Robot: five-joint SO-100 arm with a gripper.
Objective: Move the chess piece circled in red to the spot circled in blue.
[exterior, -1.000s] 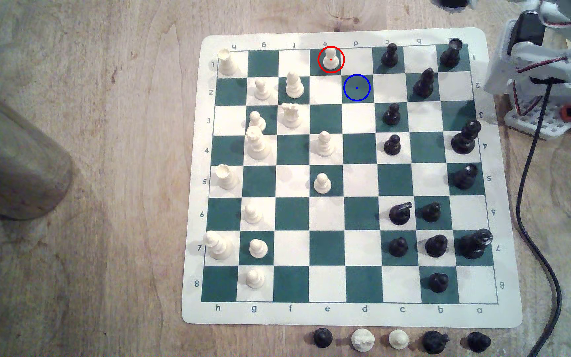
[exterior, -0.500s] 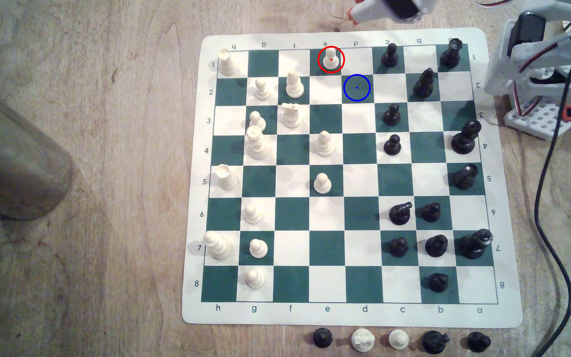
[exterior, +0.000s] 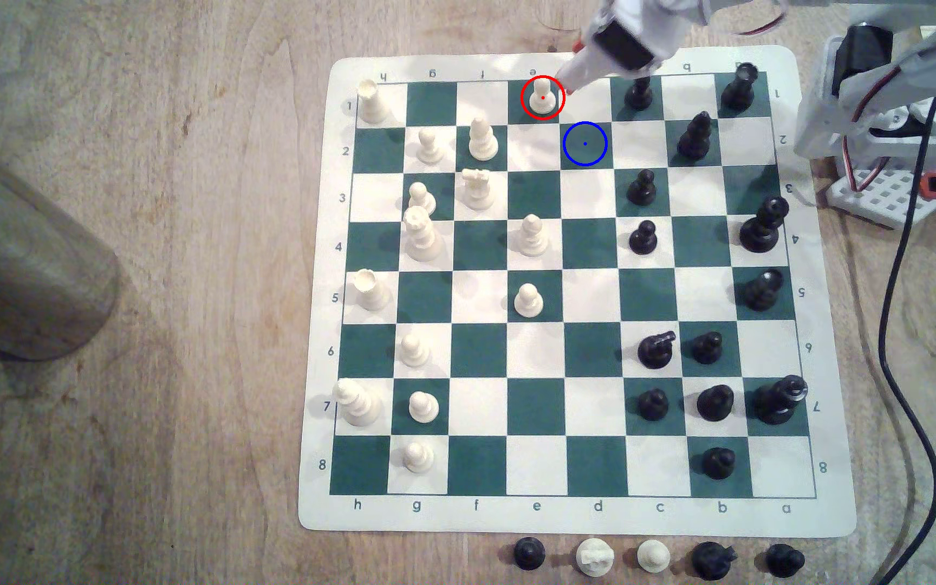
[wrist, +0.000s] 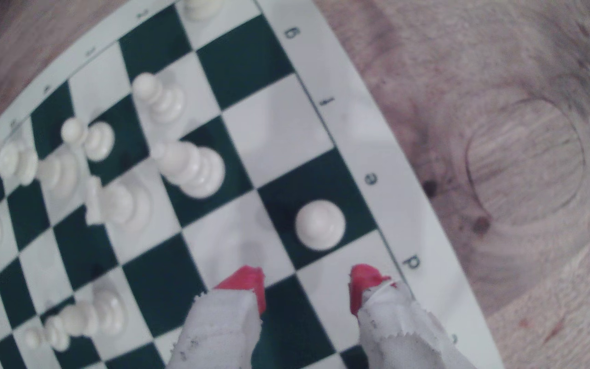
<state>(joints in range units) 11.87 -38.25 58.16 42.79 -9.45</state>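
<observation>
**Gripper spread beside the ringed pawn**

The pawn (exterior: 542,95) stands upright inside the red ring on a dark square in the top row of the board (exterior: 578,514), upper middle of the exterior frame, under the letter e; in the wrist view the pawn (wrist: 320,225) sits alone on its dark square, next to the board's border, nothing touching it.

The blue ring (exterior: 584,144) marks a dark square one row down and one column toward the exterior view's right, diagonal to the pawn's square and bare.

The gripper (exterior: 569,89) reaches in from the top edge of the exterior frame, its tip just beside the pawn on the exterior view's right, over the light square next to it; whether it touches the board I cannot tell.

In the wrist view the gripper (wrist: 307,284) shows two red-tipped fingers (wrist: 247,280) wrapped in white tape, spread apart and holding nothing; the pawn lies just beyond the gap between them, short of both tips.

A bishop (exterior: 481,139) stands one row below and one column to the exterior view's left of the pawn; a black pawn (exterior: 639,93) stands in the same top row to the right, partly behind the arm; five captured pieces line the table (exterior: 173,337) below the board's lower edge.
</observation>
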